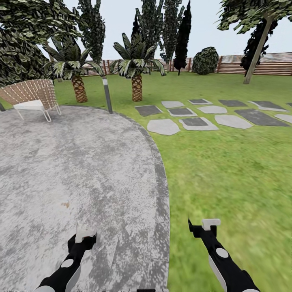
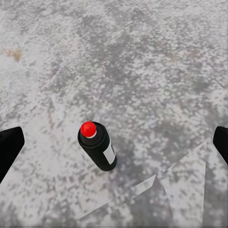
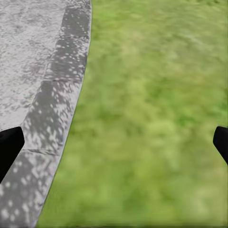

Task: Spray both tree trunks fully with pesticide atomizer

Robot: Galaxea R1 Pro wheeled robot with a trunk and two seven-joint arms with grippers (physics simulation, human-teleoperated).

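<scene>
The pesticide atomizer (image 2: 97,147), a dark green bottle with a red top and a white label, stands on the grey speckled floor (image 2: 142,71). My left gripper (image 2: 114,145) hangs open above it, with one black finger on each side and well apart from the bottle. In the head view the left gripper (image 1: 85,236) is low over the paving (image 1: 73,162). My right gripper (image 1: 205,225) is open and holds nothing, above the paving's curved edge (image 3: 57,80) and the lawn (image 3: 152,118). One tree with a pale leaning trunk (image 1: 255,52) stands far right by the fence.
A woven chair (image 1: 32,97) stands at the paving's far left, with a grey lamp post (image 1: 107,95) at its far rim. Two palms (image 1: 137,77) grow behind. Stepping stones (image 1: 194,121) cross the lawn to the right. A slatted fence (image 1: 267,65) closes the back.
</scene>
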